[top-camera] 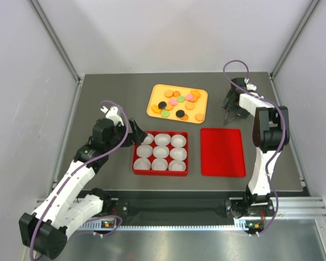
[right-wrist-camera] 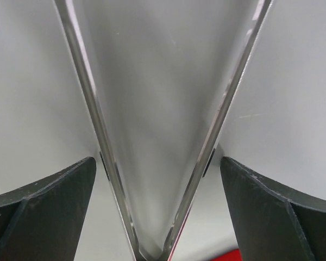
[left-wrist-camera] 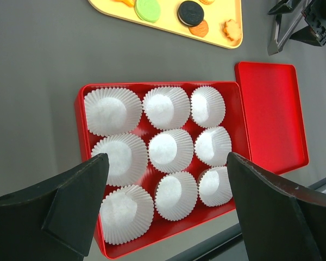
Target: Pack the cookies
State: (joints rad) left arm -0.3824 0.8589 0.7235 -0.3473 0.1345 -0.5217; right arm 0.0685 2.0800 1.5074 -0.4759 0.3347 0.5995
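The cookies (top-camera: 177,101), mostly orange with some pink, green and black, lie on a yellow tray (top-camera: 156,90) at the back centre. A few cookies (left-wrist-camera: 190,12) also show in the left wrist view. My left gripper (top-camera: 137,132) is open and empty above the left side of a red box (top-camera: 135,154). My right gripper (top-camera: 229,109) hangs to the right of the tray, open around metal tongs (top-camera: 226,119). In the right wrist view the tongs (right-wrist-camera: 98,141) spread in an open V between my fingers (right-wrist-camera: 60,201). No cookie is in the tongs.
The red box (left-wrist-camera: 84,125) holds nine white pleated paper cups (left-wrist-camera: 165,149), all without cookies. A flat red lid (top-camera: 223,151) lies just to its right. Walls and metal posts close in the left, right and back of the grey table.
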